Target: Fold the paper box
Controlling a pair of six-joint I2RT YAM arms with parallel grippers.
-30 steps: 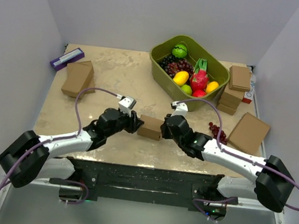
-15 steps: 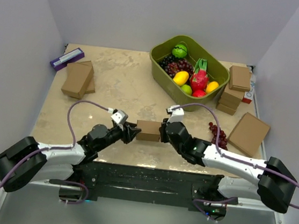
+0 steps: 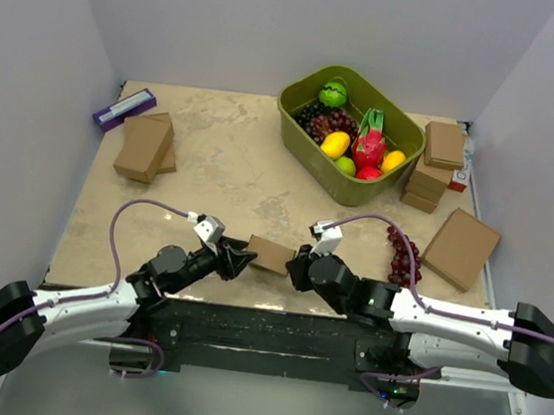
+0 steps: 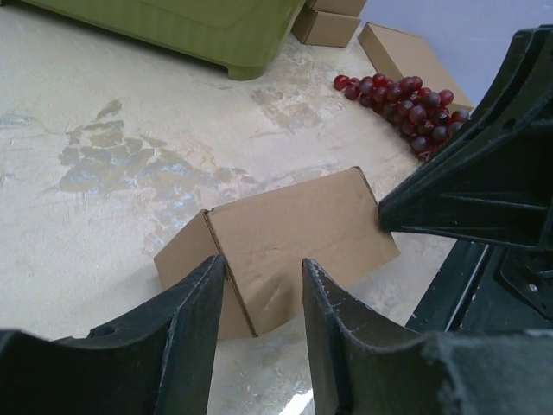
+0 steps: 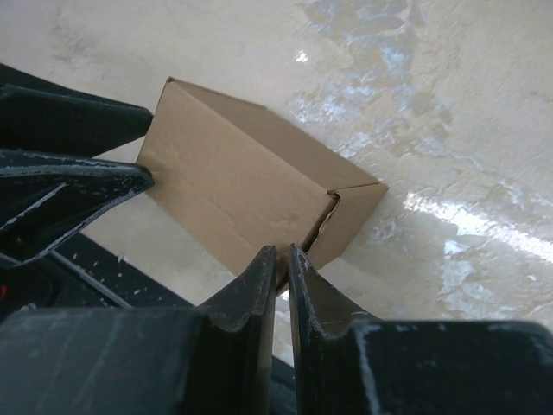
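Note:
The paper box (image 3: 270, 254) is a small brown folded box held up above the table close to the near edge. It also shows in the left wrist view (image 4: 294, 233) and the right wrist view (image 5: 233, 190). My left gripper (image 3: 241, 258) is open, its fingers (image 4: 203, 303) straddling the box's left end corner. My right gripper (image 3: 296, 267) is at the box's right end, jaws nearly together and pinched on the edge of the box's end wall (image 5: 281, 259), where a flap seam gapes slightly.
A green bin (image 3: 298, 122) of fruit stands at the back. Loose red grapes (image 3: 403, 257) lie right of the box. Stacked brown boxes (image 3: 437, 166) and a larger flat box (image 3: 461, 247) are on the right; more boxes (image 3: 146, 146) and a purple item (image 3: 123, 108) are on the left.
Both arms have drawn back toward the near edge, and the box has come with them a little nearer the front edge.

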